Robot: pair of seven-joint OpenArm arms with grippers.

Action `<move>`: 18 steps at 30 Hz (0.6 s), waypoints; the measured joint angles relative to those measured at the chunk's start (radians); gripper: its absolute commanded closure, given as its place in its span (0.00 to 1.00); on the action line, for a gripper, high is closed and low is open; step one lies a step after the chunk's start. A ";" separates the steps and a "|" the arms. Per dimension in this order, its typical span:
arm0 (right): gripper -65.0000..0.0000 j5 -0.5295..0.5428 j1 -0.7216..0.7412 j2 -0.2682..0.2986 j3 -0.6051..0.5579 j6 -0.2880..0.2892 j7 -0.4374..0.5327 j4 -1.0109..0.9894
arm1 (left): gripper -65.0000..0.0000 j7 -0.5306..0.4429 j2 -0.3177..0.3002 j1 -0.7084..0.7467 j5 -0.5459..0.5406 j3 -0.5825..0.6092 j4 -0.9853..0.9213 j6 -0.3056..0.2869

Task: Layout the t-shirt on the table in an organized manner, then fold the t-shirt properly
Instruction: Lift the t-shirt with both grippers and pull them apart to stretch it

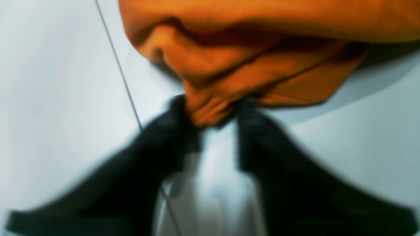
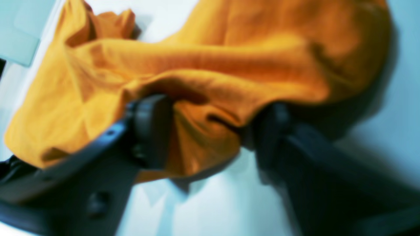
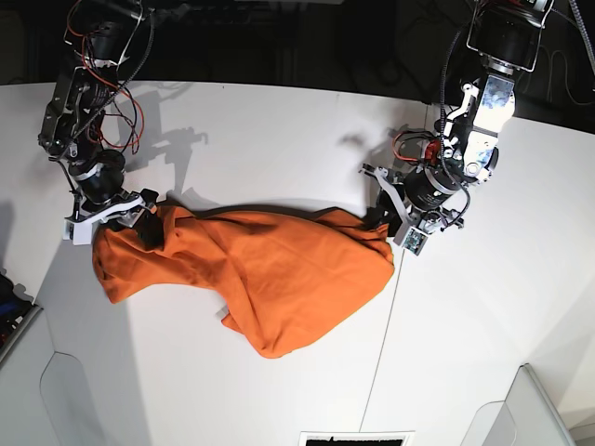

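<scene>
The t-shirt (image 3: 270, 274) lies on the table (image 3: 279, 139) as a long crumpled orange mass, stretched between the two arms, with one rounded part that bulges toward the near edge of the table. It is not flat — folds and creases run along its whole length. No label, print or writing can be read on the cloth in any view.

The left gripper (image 1: 211, 113) is at one end of the shirt. In the left wrist view its jaws stand narrow and are closing on a small bunch of orange fabric between the tips, so this end is not yet held.

The right gripper (image 2: 213, 131) is at the other end. Its fingers (image 2: 151, 127) stand fairly wide, with a thick fold of cloth between them and draped over them; whether they press the fabric cannot be told, as the picture is blurred.

A thin dark seam (image 1: 118, 65) crosses the white tabletop just beside the left gripper.
</scene>
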 measured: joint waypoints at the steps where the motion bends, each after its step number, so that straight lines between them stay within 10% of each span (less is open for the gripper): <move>1: 0.75 -0.013 0.010 0.000 -0.003 -0.004 -0.012 -0.002 | 1.00 0.000 0.000 -0.001 0.018 0.000 0.000 -0.002; 3: 1.00 -0.030 0.025 0.000 -0.003 0.006 -0.034 -0.002 | 1.00 0.003 -0.003 -0.008 0.031 -0.001 -0.001 -0.002; 15: 1.00 -0.025 0.105 0.180 -0.007 0.071 -0.150 0.309 | 1.00 0.128 -0.244 -0.055 -0.095 -0.185 0.263 -0.015; 18: 0.60 -0.021 0.132 0.200 -0.008 0.048 -0.154 0.312 | 1.00 0.166 -0.298 -0.056 -0.206 -0.199 0.312 -0.098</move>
